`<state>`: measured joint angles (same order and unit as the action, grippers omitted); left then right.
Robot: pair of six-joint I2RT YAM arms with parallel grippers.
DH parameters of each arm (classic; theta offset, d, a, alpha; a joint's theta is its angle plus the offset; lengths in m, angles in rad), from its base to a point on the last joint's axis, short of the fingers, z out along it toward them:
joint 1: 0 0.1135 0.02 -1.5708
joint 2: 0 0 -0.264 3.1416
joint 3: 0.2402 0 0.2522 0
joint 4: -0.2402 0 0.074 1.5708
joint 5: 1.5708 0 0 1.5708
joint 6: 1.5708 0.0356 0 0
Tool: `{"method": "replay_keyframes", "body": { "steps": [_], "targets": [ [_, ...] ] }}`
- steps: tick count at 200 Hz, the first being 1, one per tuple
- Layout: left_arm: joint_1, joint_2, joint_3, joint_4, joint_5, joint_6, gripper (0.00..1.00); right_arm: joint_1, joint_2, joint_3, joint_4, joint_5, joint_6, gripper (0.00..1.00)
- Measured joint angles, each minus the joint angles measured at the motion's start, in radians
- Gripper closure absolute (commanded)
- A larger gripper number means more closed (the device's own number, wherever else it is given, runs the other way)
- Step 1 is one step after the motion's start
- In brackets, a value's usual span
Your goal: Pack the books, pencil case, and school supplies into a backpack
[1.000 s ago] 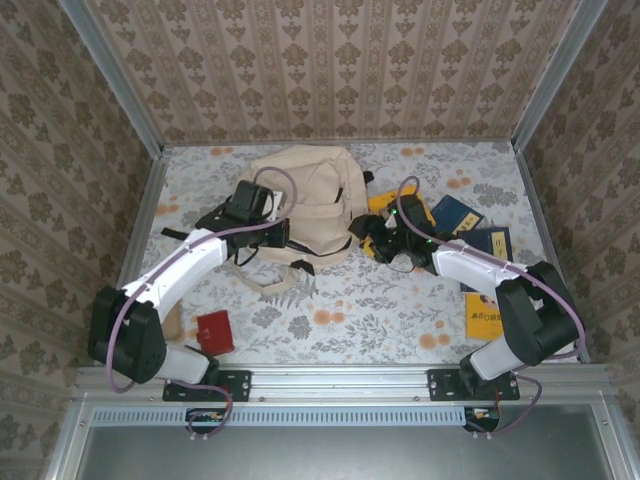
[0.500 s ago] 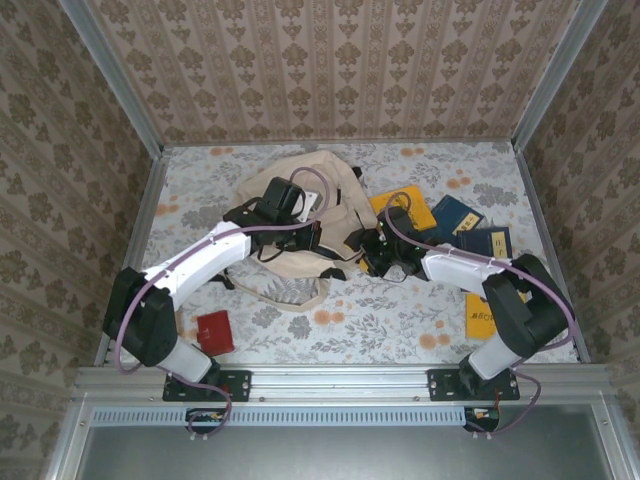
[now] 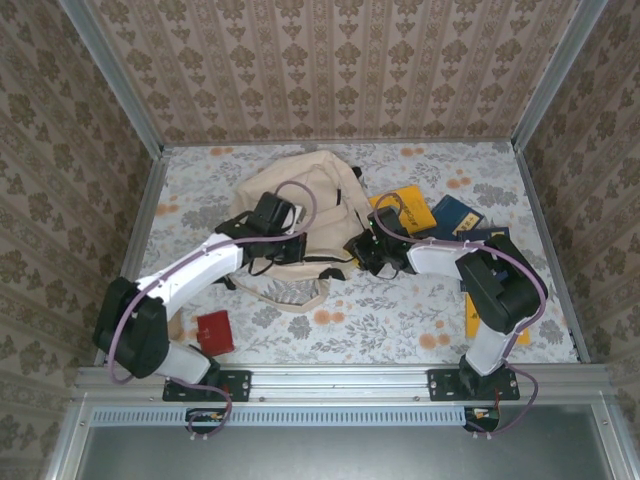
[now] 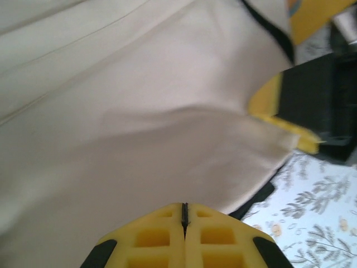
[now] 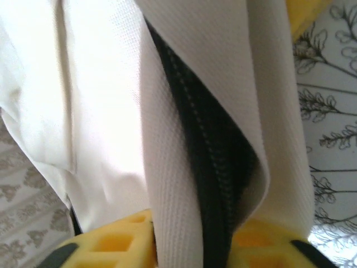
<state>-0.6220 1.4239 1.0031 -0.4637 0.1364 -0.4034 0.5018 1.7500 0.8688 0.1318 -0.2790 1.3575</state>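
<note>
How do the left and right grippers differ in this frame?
The left gripper has its jaws pressed together with nothing visible between them; the right gripper is clamped on a fold of the backpack, canvas and black zip between its fingers. The left sits over the backpack's front, the right at its right edge. Both have yellow fingers.
</note>
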Motion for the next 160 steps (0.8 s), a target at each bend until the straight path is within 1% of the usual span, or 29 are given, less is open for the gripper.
{"method": "replay_keyframes", "body": {
  "steps": [8, 22, 59, 86, 122, 130, 139, 147, 160],
  "targets": [
    [0.023, -0.028, -0.03, -0.006, -0.015, -0.012, 1.0, -0.001, 0.0, 0.002, 0.0, 0.009, -0.005, 0.84],
    [0.069, -0.076, -0.078, -0.018, -0.037, -0.032, 1.0, -0.002, 0.0, 0.006, -0.001, 0.019, -0.021, 0.88],
    [0.206, -0.168, -0.168, -0.036, -0.076, -0.057, 1.0, -0.012, 0.0, 0.029, -0.013, 0.038, -0.059, 0.93],
    [0.286, -0.175, -0.177, -0.032, -0.061, -0.056, 1.0, -0.012, 0.0, 0.061, -0.019, 0.031, -0.08, 0.95],
    [0.36, -0.147, -0.156, -0.021, -0.014, -0.045, 1.0, -0.009, 0.0, 0.089, -0.018, 0.013, -0.103, 0.95],
    [0.369, -0.133, -0.143, -0.02, -0.003, -0.041, 1.0, -0.009, 0.0, 0.092, -0.019, 0.012, -0.108, 0.92],
    [0.373, -0.119, -0.132, -0.014, 0.015, -0.033, 1.0, -0.01, 0.001, 0.096, -0.022, 0.011, -0.119, 0.85],
    [0.375, -0.108, -0.127, -0.005, 0.029, -0.021, 1.0, -0.012, 0.003, 0.102, -0.032, 0.01, -0.133, 0.74],
    [0.361, -0.095, -0.126, 0.002, 0.038, 0.002, 1.0, -0.023, 0.005, 0.119, -0.066, 0.01, -0.164, 0.53]
  ]
}}
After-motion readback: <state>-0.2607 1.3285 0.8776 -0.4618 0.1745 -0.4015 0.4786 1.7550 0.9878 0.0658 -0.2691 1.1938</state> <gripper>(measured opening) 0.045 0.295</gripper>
